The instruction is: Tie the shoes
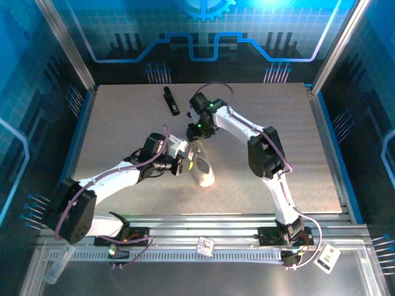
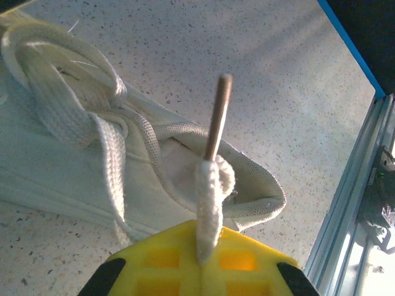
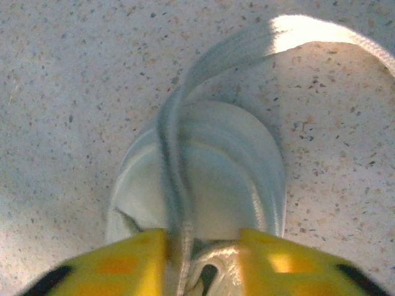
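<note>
Sneaker [image 1: 203, 172] at table [image 1: 123, 123] centre, your left gripper [image 2: 200, 250] pinching a lace end [image 2: 210, 191], your right gripper [image 3: 202, 246] spread astride the other lace [image 3: 171, 154].

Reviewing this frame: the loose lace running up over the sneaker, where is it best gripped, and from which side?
Probably on the straight stretch of the loose lace over the sneaker, where it passes between the right gripper's jaws, coming from above. There the strand is narrow and runs straight. Further out it curves away across the table, which would be harder to pinch.
</note>
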Controlling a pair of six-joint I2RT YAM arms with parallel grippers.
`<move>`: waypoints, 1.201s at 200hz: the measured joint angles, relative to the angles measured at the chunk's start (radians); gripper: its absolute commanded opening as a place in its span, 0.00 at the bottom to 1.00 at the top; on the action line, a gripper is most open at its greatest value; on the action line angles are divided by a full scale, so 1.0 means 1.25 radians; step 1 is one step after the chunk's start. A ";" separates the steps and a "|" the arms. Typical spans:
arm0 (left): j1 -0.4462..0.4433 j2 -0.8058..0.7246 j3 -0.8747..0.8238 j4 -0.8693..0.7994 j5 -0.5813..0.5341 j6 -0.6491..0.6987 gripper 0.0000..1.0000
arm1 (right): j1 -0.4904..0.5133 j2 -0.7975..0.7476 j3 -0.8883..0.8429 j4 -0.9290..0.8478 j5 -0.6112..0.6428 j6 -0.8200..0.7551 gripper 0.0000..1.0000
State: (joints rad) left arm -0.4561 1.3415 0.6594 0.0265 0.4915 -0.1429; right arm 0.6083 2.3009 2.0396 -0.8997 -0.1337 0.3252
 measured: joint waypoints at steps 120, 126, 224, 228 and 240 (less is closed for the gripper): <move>0.092 -0.113 0.005 -0.139 -0.009 0.032 0.00 | -0.029 -0.287 -0.336 0.214 0.016 0.009 0.00; 0.092 -0.123 0.005 -0.154 -0.015 0.032 0.00 | -0.034 -0.313 -0.371 0.238 0.018 0.016 0.00; 0.120 -0.310 0.005 -0.463 -0.241 -0.110 0.00 | -0.067 -0.397 -0.592 0.445 0.000 0.056 0.00; 0.123 -0.316 0.005 -0.476 -0.255 -0.122 0.00 | -0.069 -0.399 -0.601 0.453 -0.005 0.056 0.00; 0.128 -0.328 0.005 -0.509 -0.290 -0.161 0.00 | -0.076 -0.404 -0.624 0.465 -0.020 0.053 0.00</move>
State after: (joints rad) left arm -0.2966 0.9318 0.6662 -0.6102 0.1287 -0.3435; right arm 0.5129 1.7958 1.2594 -0.3180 -0.1581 0.3912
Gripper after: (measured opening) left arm 0.039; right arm 0.048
